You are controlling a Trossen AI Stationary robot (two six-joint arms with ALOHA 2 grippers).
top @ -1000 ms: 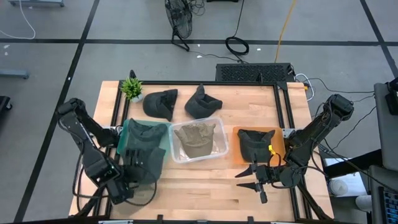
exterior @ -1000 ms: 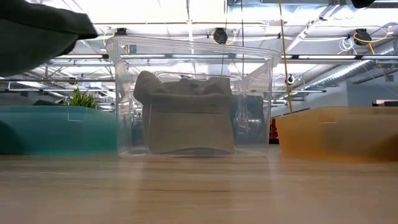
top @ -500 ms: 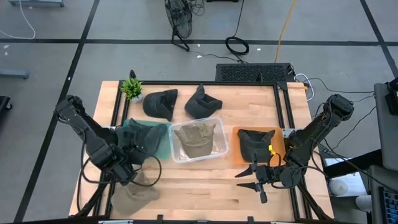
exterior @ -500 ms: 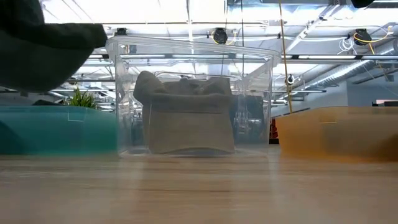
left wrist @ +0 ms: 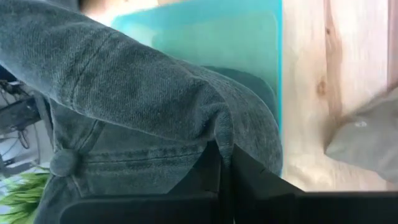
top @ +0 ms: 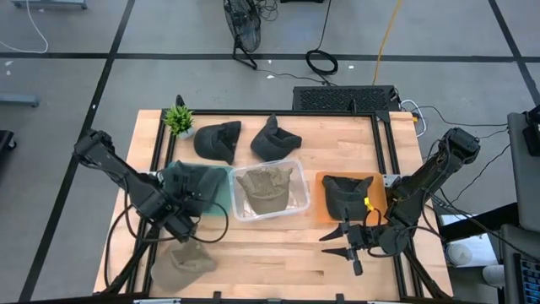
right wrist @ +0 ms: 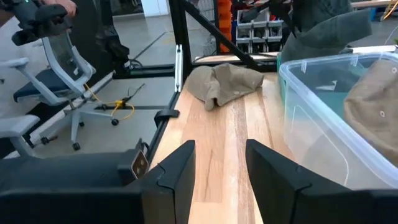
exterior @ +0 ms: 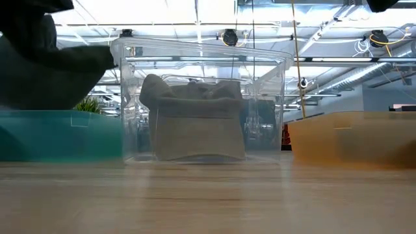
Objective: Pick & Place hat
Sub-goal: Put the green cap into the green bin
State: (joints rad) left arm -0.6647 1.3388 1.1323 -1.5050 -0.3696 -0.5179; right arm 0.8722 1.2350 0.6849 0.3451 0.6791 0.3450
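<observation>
The left gripper (left wrist: 222, 163) is pinched on a dark green hat (left wrist: 137, 99) over the teal bin (top: 215, 192); only its wrist view shows the fold it clamps. The right gripper (top: 348, 245), fingers spread, waits at the near edge. Six hats show: a tan one (top: 184, 258) lying nearest, two in two bins, the held one, two behind. Since the earlier frame the held hat has moved over the teal bin.

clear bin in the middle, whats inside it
One tan hat lies inside the clear bin, crumpled against its floor. Whatever sits beneath the hat is covered, so nothing else can be confirmed.
</observation>
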